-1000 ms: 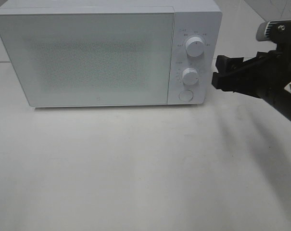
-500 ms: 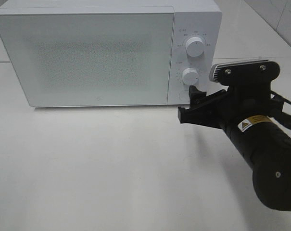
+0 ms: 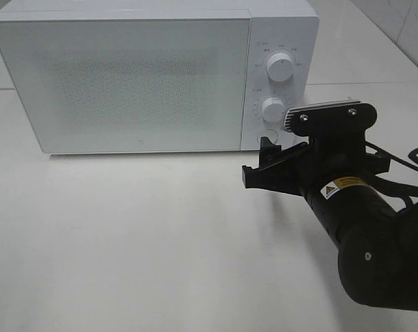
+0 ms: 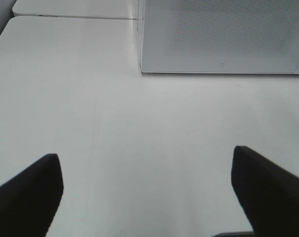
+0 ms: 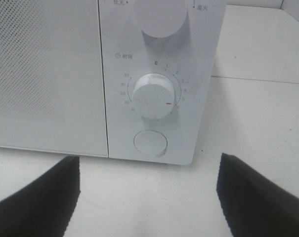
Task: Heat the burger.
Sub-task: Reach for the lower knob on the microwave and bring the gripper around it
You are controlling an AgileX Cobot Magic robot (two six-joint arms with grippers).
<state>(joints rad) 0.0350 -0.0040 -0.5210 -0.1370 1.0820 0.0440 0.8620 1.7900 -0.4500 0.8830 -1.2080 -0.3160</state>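
Note:
The burger is not in view. A white microwave (image 3: 126, 83) stands at the back of the table with its door shut. My right gripper (image 3: 258, 166) is open and empty, just in front of the control panel's lower end, near the round door button (image 3: 267, 136). In the right wrist view the gripper (image 5: 147, 197) faces that button (image 5: 150, 142) and the timer knob (image 5: 154, 96) above it. My left gripper (image 4: 147, 197) is open and empty over bare table, facing the microwave's lower left corner (image 4: 223, 34). It is outside the exterior high view.
The upper knob (image 3: 281, 68) sits above the timer knob (image 3: 272, 109). The white table (image 3: 139, 235) spreads in front of the microwave. The right arm's black body (image 3: 367, 242) fills the lower right. A second table top (image 3: 361, 41) lies behind on the right.
My right arm has swung in from the right edge, leftward and lower, so its open gripper now stands before the microwave's button. The microwave has not moved.

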